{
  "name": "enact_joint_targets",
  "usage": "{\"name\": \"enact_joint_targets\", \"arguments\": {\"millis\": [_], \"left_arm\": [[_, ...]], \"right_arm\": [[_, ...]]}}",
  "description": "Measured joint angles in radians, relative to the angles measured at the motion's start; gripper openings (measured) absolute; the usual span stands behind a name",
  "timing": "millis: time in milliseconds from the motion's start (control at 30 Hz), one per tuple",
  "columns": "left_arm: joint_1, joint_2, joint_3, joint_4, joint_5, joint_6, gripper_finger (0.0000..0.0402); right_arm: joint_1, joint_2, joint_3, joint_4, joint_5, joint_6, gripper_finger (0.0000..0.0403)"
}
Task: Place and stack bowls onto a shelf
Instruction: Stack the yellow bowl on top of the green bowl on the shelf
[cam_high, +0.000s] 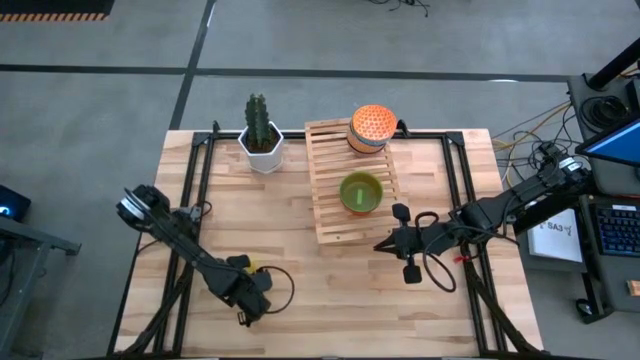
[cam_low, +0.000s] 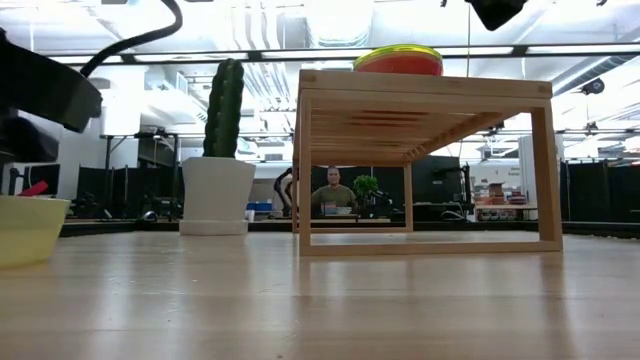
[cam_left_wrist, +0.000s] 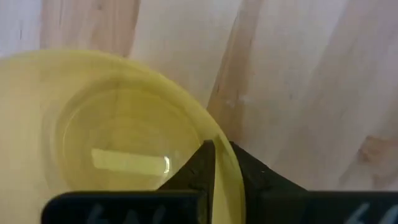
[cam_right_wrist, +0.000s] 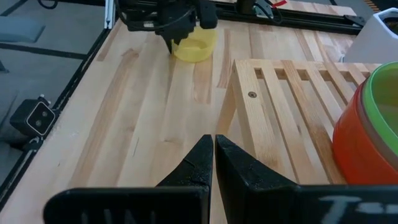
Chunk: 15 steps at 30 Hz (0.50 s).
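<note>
Overhead straight down, low table-level, wrists close; all share tabletop (cam_high: 290, 250).

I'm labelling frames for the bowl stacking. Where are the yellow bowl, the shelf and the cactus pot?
yellow bowl (cam_right_wrist: 194, 45): right wrist view, on its side wall, below the left tool.
shelf (cam_high: 330, 205): high view, on bare slats beside the green bowl.
cactus pot (cam_low: 215, 195): low view, on the white pot's front.

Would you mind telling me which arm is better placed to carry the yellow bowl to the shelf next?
The left. Its hand is already pinched on the yellow bowl's rim at the table's near-left. The right hand is shut and empty beside the shelf.
</note>
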Motion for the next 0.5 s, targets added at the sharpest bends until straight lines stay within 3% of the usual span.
{"name": "enact_joint_targets", "arguments": {"millis": [333, 500], "left_arm": [[-0.008, -0.042, 0.204, -0.233, -0.019, 0.238, 0.0], [0.028, -0.042, 0.385, -0.345, -0.177, 0.38, 0.0]], "right_arm": [[0.033, -0.002, -0.022, -0.032, 0.0, -0.037, 0.0009], [0.051, -0.012, -0.039, -0.028, 0.0, -0.054, 0.0009]]}}
